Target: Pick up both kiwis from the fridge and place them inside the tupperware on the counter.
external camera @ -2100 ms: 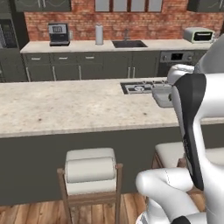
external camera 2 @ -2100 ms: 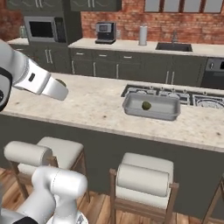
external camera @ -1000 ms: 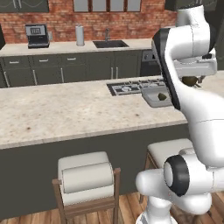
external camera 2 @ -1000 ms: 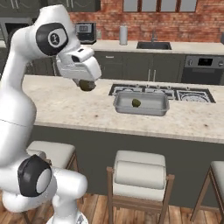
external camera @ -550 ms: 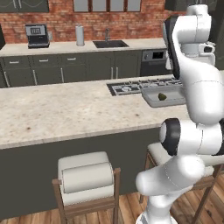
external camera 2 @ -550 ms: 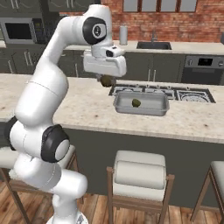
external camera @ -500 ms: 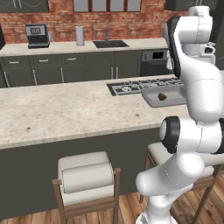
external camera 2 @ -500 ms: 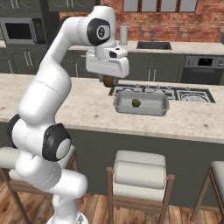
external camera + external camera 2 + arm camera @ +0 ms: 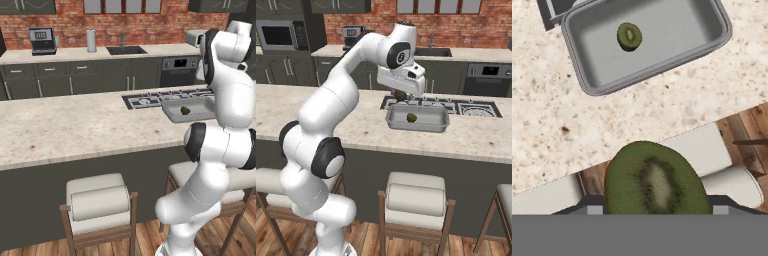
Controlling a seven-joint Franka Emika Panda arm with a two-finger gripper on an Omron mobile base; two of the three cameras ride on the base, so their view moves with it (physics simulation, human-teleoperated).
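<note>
The long beige speckled stone island counter (image 9: 316,117) over its dark grey base carries the work area, with a black cooktop (image 9: 466,107) set into it toward the far side

The white Franka arm (image 9: 351,65) reaches from the base across the counter, its hand not yet over the container

The shallow rectangular grey translucent tupperware tray (image 9: 393,120) with flared rim and rounded corners sits on the counter, just in front of the cooktop; it also shows in the left base view (image 9: 170,112) and from above in the hand view (image 9: 582,75)

Three wooden stools with pale cushions (image 9: 415,196) stand below the counter's near edge

The two-finger gripper (image 9: 402,95) holds a small dark olive-brown kiwi (image 9: 656,181) pinched between its jaws; in the hand view the fruit sits directly between the finger tips, cut face toward the camera, over the counter's near edge and short of the tray

A second kiwi of the same kind (image 9: 412,117) lies inside the tray, near its middle, also seen at (image 9: 629,36) and (image 9: 185,110)

Judgement on progress: one fruit is delivered, the other is fetched and in carriage. Remaining: bring the held fruit fully over the tray interior, lower it and release. The fridge stage appears finished, and the task looks well past halfway
</note>
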